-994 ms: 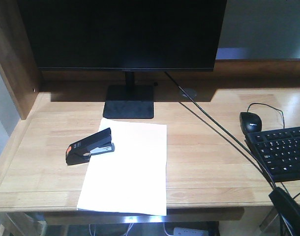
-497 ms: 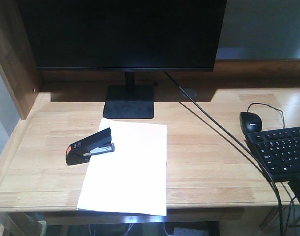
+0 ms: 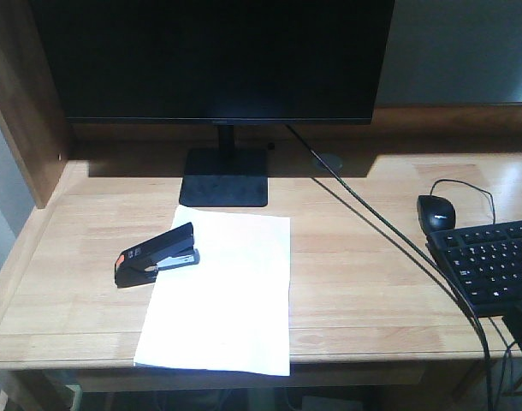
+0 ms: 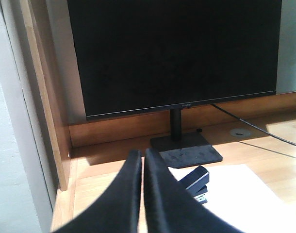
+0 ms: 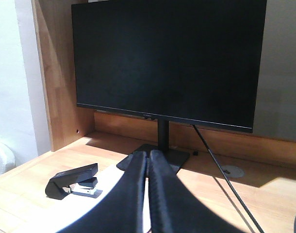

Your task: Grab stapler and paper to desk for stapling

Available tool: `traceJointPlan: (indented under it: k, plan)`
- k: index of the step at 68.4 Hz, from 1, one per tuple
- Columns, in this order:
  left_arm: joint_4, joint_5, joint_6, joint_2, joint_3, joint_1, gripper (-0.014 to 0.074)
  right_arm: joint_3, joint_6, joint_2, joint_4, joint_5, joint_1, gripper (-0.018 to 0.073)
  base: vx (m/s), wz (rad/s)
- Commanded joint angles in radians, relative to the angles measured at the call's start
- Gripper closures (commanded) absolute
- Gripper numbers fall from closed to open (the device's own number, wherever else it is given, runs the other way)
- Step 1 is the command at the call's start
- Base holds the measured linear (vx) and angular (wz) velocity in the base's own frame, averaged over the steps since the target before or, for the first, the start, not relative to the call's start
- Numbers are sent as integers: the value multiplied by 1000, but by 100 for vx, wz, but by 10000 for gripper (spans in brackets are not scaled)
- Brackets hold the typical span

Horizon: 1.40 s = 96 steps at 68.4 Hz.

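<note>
The black stapler (image 3: 157, 254) with an orange-red end lies on the desk (image 3: 364, 257), its front over the upper left corner of the white paper (image 3: 222, 295). In the left wrist view my left gripper (image 4: 142, 153) is shut and empty, held above the desk with the stapler (image 4: 196, 180) and paper (image 4: 235, 194) just to its right. My right gripper (image 5: 148, 154) is also shut with nothing in it; the stapler (image 5: 73, 180) sits to its left on the paper (image 5: 65, 213). Neither gripper touches either thing.
A black monitor (image 3: 218, 60) stands on its base behind the paper. A keyboard (image 3: 496, 261) and mouse (image 3: 436, 211) lie at the right. Cables (image 3: 389, 231) run diagonally across the desk top. A raised wooden side panel (image 3: 26, 111) bounds the left.
The dark part of the right arm at the lower right of the front view has drawn back toward the frame's right edge. Stapler and paper have not moved.
</note>
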Motion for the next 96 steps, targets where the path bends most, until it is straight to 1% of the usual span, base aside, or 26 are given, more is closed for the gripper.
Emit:
traceJointPlan:
  k: [1, 6, 14, 24, 28, 32, 39, 44, 51, 96]
  plan:
    - [44, -105, 0, -3, 3, 6, 603, -28, -2, 9, -44, 18, -3, 568, 0, 0]
    - [96, -173, -5, -13, 49, 21, 603, -28, -2, 9, -44, 18, -3, 568, 0, 0]
    - [96, -269, -11, -15, 175, 33, 603, -28, -2, 9, -44, 18, -3, 568, 0, 0]
    - [101, -353, -19, -15, 298, 39, 603, -28, -2, 9, -44, 18, -3, 568, 0, 0]
    - [124, -373, -64, -15, 326, 52, 603, -28, -2, 9, -44, 18, -3, 568, 0, 0]
    - [157, -392, -126, -15, 354, 66, 603, -28, -2, 9, -44, 18, -3, 568, 0, 0]
    - [219, -382, -229, -15, 359, 89, 603, -28, -2, 9, -44, 18, -3, 568, 0, 0]
    - [227, -384, -266, -15, 359, 102, 603, -28, -2, 9, -44, 18, -3, 568, 0, 0]
    - [227, -385, -297, -15, 359, 115, 603, -28, -2, 9, -44, 18, -3, 568, 0, 0]
    - [225, -384, -298, -14, 358, 116, 603, -28, -2, 9, -44, 17, -3, 568, 0, 0]
